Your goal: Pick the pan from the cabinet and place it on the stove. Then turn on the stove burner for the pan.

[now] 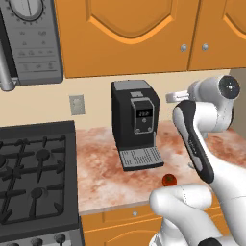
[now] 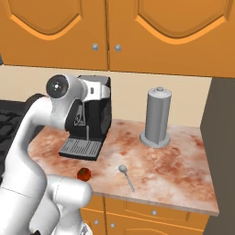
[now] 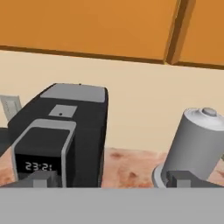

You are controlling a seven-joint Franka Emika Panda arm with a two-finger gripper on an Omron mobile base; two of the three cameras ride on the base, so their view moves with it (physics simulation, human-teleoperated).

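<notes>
The cabinet (image 1: 127, 36) hangs above the counter with its arched orange doors shut, and its two silver knobs (image 2: 95, 47) sit side by side at the door seam. The pan is hidden. The black stove (image 1: 33, 178) stands at the left, a stove burner (image 1: 42, 154) showing among the grates and dark knobs (image 1: 60, 238) along its front. My gripper (image 3: 111, 180) is open and holds nothing, its fingertips (image 3: 41, 179) far apart. It is raised at about the height of the coffee machine's top, facing the back wall below the cabinet.
A black coffee machine (image 1: 137, 122) stands on the marble counter (image 2: 179, 160), and a tall grey canister (image 2: 157, 117) stands to its right. A small red fruit (image 2: 83, 174) and a spoon (image 2: 126, 176) lie near the front edge. A grey microwave (image 1: 29, 38) hangs above the stove.
</notes>
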